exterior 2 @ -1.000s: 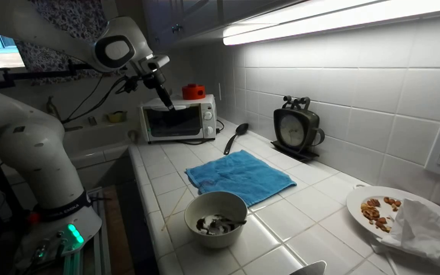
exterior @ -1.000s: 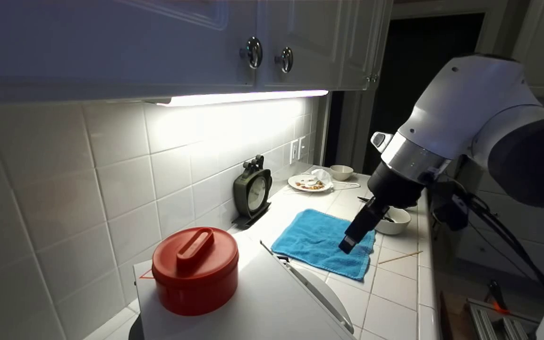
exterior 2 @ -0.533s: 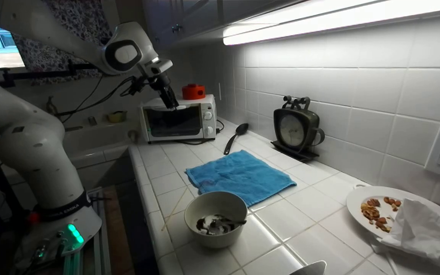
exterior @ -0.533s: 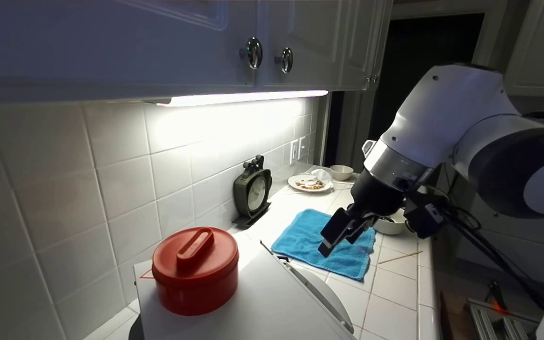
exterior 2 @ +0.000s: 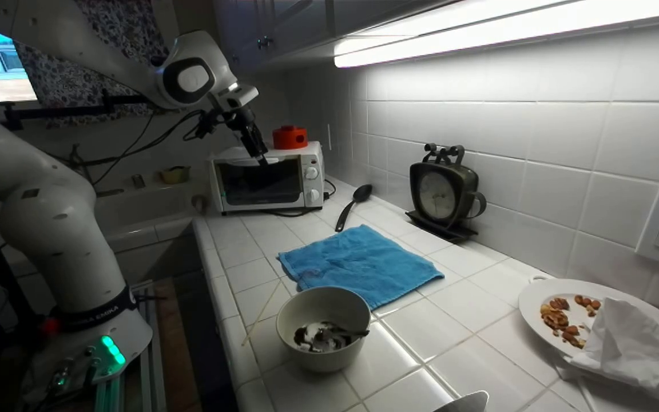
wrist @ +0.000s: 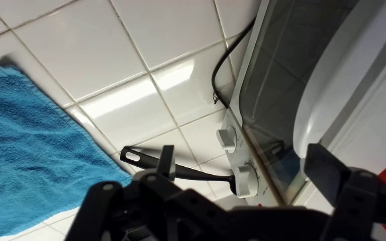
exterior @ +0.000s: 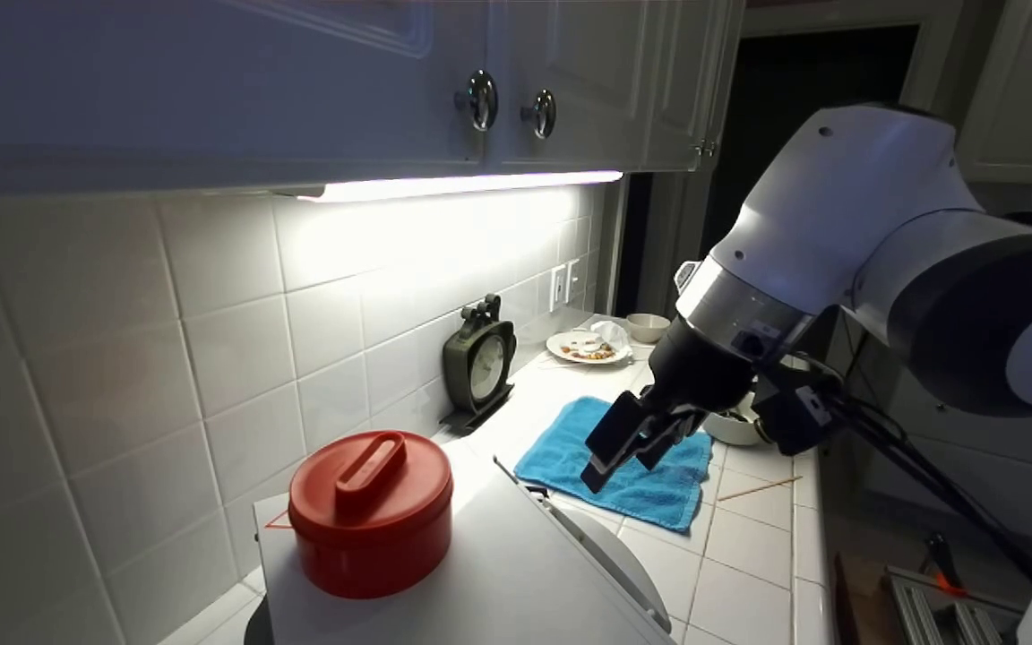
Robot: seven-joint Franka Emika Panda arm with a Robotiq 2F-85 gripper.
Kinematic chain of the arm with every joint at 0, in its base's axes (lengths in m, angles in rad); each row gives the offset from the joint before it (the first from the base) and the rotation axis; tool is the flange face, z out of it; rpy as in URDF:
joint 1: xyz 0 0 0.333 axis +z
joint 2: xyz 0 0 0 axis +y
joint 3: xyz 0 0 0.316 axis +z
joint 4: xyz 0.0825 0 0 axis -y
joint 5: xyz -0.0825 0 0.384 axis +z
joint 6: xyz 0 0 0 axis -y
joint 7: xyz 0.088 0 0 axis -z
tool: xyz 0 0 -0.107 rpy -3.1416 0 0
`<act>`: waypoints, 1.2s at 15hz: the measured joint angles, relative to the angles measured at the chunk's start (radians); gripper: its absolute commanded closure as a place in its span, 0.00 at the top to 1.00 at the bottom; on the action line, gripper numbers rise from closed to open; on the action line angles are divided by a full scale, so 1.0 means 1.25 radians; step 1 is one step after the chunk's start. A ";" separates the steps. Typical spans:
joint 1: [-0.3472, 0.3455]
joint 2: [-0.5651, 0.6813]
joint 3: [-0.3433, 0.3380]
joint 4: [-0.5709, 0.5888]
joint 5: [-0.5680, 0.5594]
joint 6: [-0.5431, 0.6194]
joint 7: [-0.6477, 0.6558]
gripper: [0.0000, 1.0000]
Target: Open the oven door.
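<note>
Oven door: looks closed, standing upright on the front of the oven, dark glass with a pale handle along its top
Gripper: jaws spread wide, right by the oven's handle, honestly can't tell if it's touching
Red pot: parked right on top of the oven
Black spoon: lying near the oven, over by the knobs
Blue cloth: spread out in front of the oven
White plate: well apart from the oven

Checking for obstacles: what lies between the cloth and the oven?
Tile, a cord near the oven, and a spoon partly hidden by the tool; the wrist view shows this.
</note>
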 measured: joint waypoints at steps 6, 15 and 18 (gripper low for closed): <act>0.024 0.028 0.007 0.006 0.000 0.010 0.018 1.00; 0.028 0.050 0.007 0.015 0.000 0.010 0.024 1.00; 0.028 0.050 0.007 0.015 0.000 0.010 0.024 1.00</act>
